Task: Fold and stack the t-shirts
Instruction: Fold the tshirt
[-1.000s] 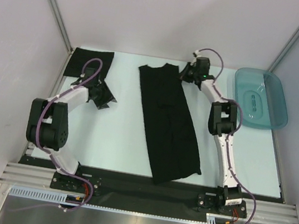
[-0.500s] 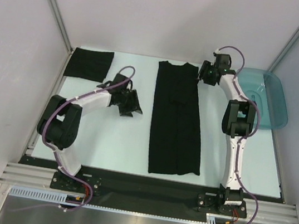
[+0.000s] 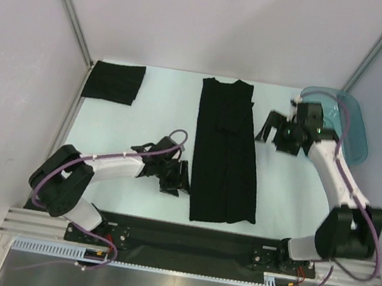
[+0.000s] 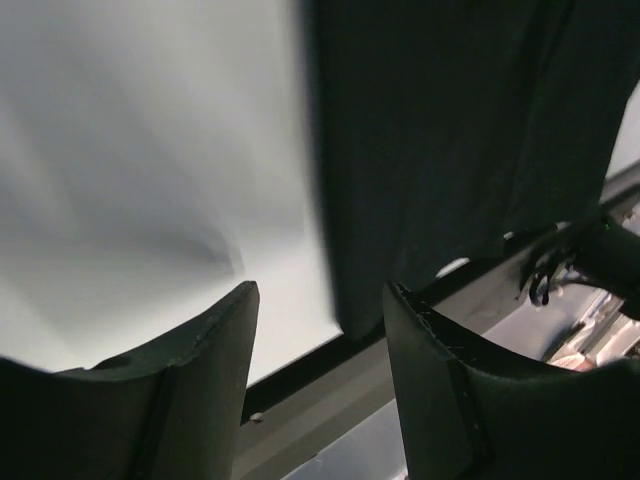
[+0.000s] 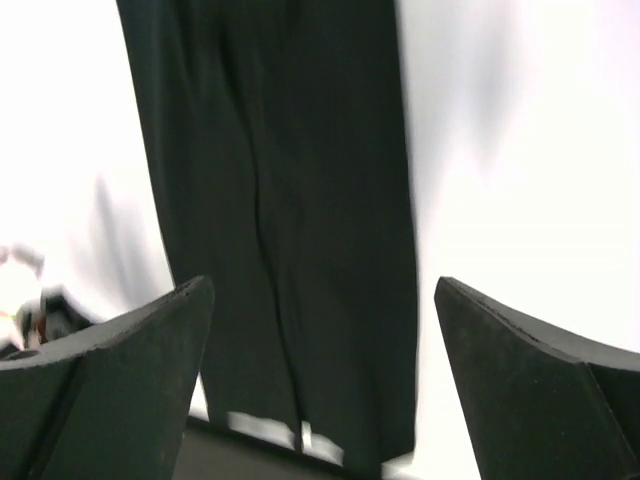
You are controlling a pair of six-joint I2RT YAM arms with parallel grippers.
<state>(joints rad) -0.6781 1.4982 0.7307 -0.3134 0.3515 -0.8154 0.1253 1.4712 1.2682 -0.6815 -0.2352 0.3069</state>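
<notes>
A long, narrow black t-shirt (image 3: 225,152) lies flat down the middle of the bench (image 3: 158,124), running from 12 to 6 o'clock. Its collar end is near the far edge, and its hem stops just short of the dark strip along the near edge. Both long edges are fairly straight.

A second t-shirt, folded small (image 3: 114,82), sits in the 10 o'clock corner against the left edge, well apart from the long one with bare bench between them.

The left pincer (image 3: 175,179) hangs just beside the long shirt's left edge, at about 7 o'clock, close to the hem corner. In the left wrist view its fingers (image 4: 215,340) stand partly apart with nothing between them, and the shirt's corner lies just past them.

The right pincer (image 3: 272,130) is at 2 o'clock, near the shirt's right edge, with a thin strip of bench between. Its fingers (image 5: 150,350) are spread wide and hold nothing.

A translucent teal tray (image 3: 357,128) sits behind it at the right edge. Bare bench lies at 4 o'clock, between the shirt and the right arm.
</notes>
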